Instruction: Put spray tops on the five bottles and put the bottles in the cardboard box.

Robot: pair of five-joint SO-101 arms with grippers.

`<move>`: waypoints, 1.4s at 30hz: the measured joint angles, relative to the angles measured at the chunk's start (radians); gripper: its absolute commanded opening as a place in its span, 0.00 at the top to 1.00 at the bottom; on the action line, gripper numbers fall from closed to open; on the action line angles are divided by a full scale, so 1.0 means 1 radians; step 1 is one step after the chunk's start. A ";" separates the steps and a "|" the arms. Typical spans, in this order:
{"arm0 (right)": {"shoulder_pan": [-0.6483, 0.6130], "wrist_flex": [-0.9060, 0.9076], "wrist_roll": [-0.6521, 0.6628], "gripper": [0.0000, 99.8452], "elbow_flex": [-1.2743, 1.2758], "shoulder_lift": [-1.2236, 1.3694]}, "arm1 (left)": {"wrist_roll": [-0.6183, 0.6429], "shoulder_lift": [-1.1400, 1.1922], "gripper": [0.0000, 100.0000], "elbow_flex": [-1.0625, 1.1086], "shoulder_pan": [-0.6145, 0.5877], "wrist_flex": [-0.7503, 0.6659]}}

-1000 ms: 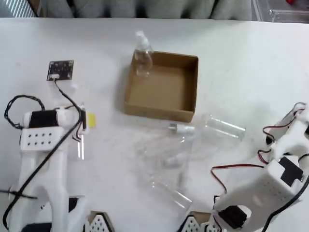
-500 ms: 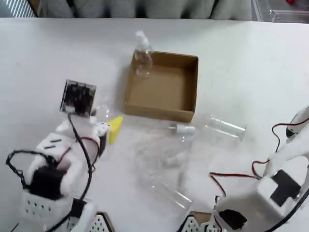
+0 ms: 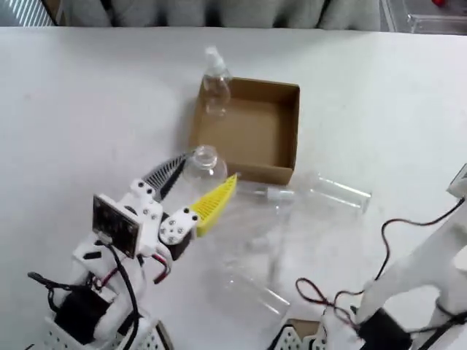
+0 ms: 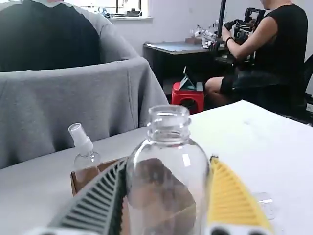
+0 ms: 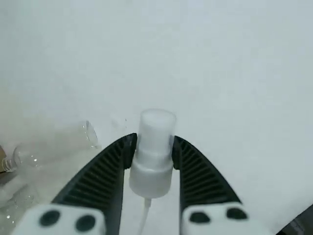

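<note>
My left gripper (image 4: 166, 198) is pinching a clear uncapped bottle (image 4: 168, 176) round its belly, just off the 7 o'clock corner of the cardboard box (image 3: 244, 170). My right gripper (image 5: 151, 141) is clamped on a spray top (image 5: 155, 147), dip tube (image 5: 145, 216) hanging down. My worry: if the top comes in off-centre, the tube misses the neck and the slick bottle twists or tips in my grip. The bottle stands upright, long axis vertical, open mouth pointing up.

Base of bottle (image 4: 166, 181) — beyond edge
</note>
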 measured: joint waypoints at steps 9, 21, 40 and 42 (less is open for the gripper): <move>-0.270 -0.078 0.002 0.98 0.006 -0.276 | 0.000 -0.003 0.98 0.173 0.003 -0.121; -0.853 -0.585 0.000 0.98 0.209 -0.379 | 0.000 -0.006 0.98 0.252 0.003 -0.127; -1.226 -1.100 -0.089 0.98 0.551 -0.678 | 0.000 -0.006 0.98 0.348 0.003 -0.219; -1.240 -1.100 -0.089 0.98 0.551 -0.690 | 0.000 -0.006 0.98 0.374 0.003 -0.262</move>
